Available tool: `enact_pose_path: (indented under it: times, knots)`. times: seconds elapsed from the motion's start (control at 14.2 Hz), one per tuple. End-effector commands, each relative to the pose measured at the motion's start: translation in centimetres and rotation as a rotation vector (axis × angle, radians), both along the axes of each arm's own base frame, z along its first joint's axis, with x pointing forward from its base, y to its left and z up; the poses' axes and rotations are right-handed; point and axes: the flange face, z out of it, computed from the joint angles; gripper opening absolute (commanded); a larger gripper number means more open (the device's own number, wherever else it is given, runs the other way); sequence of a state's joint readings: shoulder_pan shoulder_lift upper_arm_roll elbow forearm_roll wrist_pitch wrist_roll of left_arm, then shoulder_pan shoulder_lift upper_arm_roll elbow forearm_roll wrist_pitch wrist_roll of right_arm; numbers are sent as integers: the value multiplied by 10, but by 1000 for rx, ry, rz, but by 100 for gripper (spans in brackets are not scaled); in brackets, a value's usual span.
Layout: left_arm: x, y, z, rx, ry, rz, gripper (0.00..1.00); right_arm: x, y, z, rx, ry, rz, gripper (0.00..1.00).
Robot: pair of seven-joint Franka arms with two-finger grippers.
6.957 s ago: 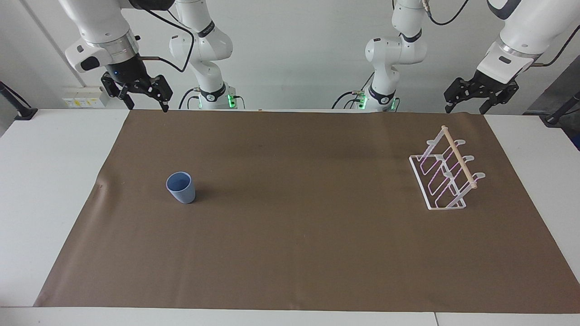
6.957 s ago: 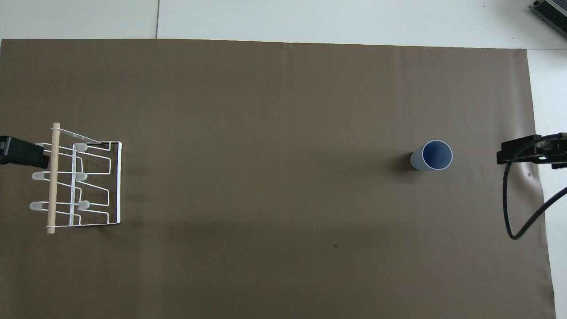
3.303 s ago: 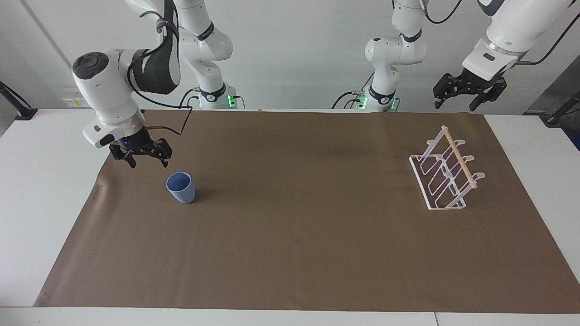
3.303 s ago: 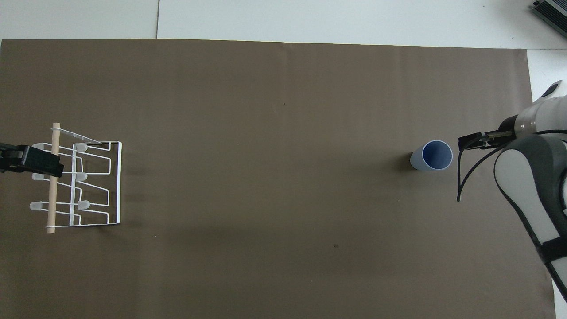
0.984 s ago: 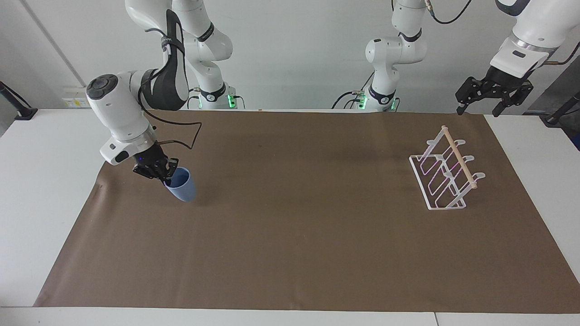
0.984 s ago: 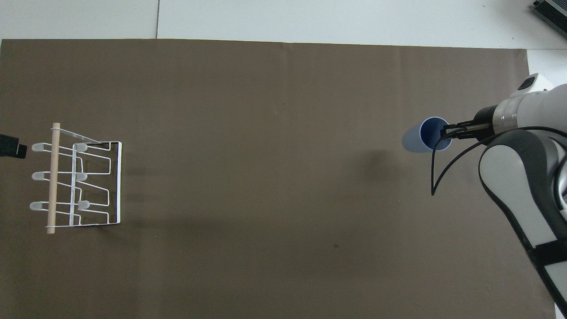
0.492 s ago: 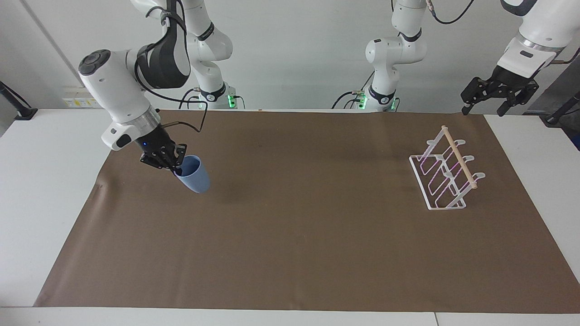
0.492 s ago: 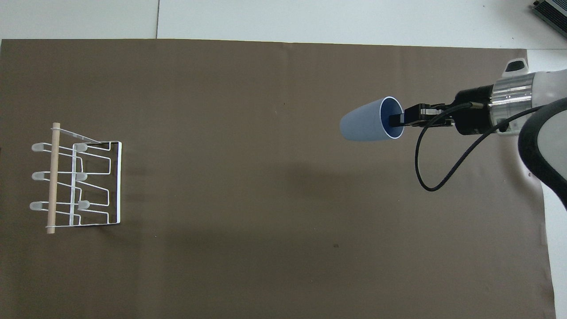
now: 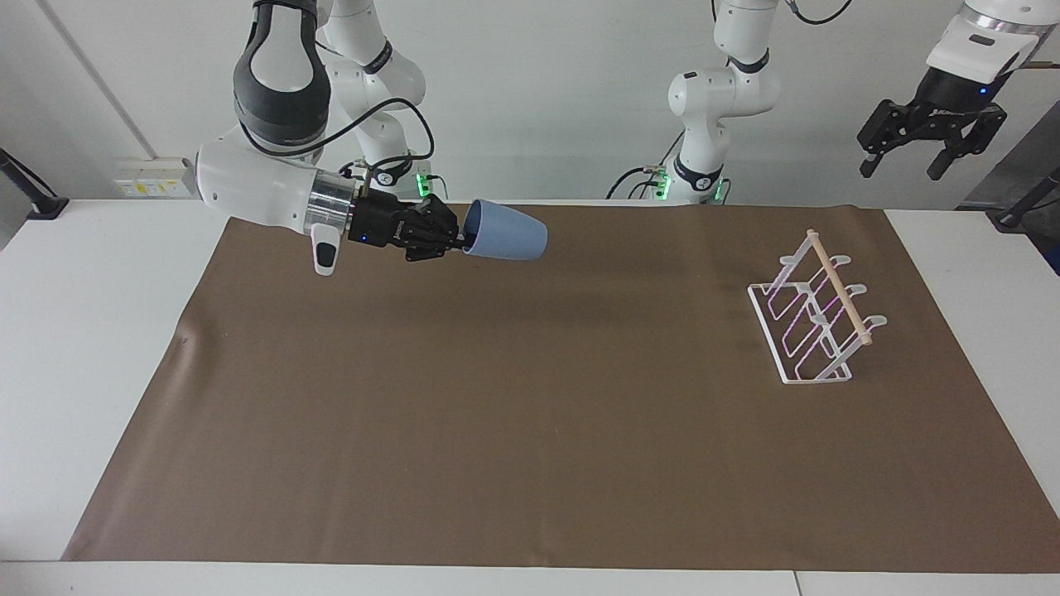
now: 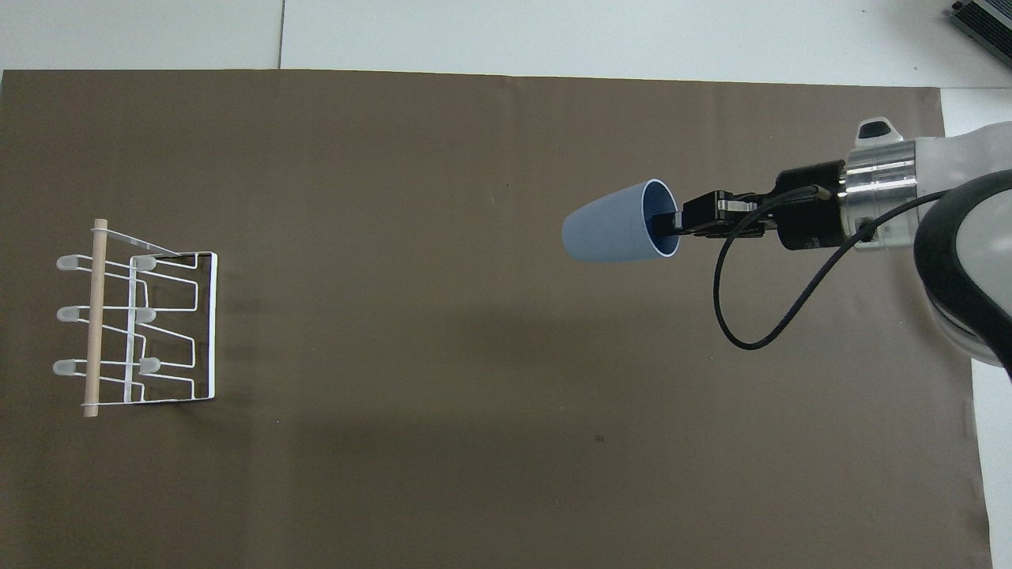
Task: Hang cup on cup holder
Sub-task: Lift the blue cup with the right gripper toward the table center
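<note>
The light-blue cup is up in the air over the brown mat, lying on its side with its base pointing toward the left arm's end of the table. My right gripper is shut on the cup's rim, one finger inside the mouth. The white wire cup holder with its wooden dowel stands on the mat near the left arm's end, with nothing on its prongs. My left gripper is moving, open, high above the table's edge by the holder, out of the overhead view.
A brown mat covers most of the white table. The right arm's black cable loops below its wrist.
The right gripper has lifted the cup higher, tipped it fully onto its side and carried it toward the middle of the table. The left gripper has risen a little.
</note>
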State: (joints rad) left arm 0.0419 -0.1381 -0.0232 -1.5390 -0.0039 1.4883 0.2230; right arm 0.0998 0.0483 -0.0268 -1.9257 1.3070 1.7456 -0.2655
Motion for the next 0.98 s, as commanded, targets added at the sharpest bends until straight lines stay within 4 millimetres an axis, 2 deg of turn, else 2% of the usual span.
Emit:
enact_pose_path:
  times: [0.0, 0.21, 0.35, 0.49, 0.77, 0.91]
  knots:
    - [-9, -47, 2, 7, -3, -162, 100, -31, 13, -10, 178, 43, -40, 0]
    - [-15, -107, 2, -3, -31, -355, 100, -45, 35, -19, 284, 78, -60, 0]
    - [-22, -141, 2, 4, -57, -489, 100, -49, 38, -19, 309, 85, -72, 0]
    - [-28, -159, -3, 11, -51, -586, 100, -56, 53, -19, 338, 94, -73, 0]
    - [-33, -209, -15, -38, -31, -757, 100, -63, 89, -21, 378, 107, -132, 0]
    - [-25, -224, -21, -36, -60, -863, 100, -65, 100, -20, 402, 110, -156, 0]
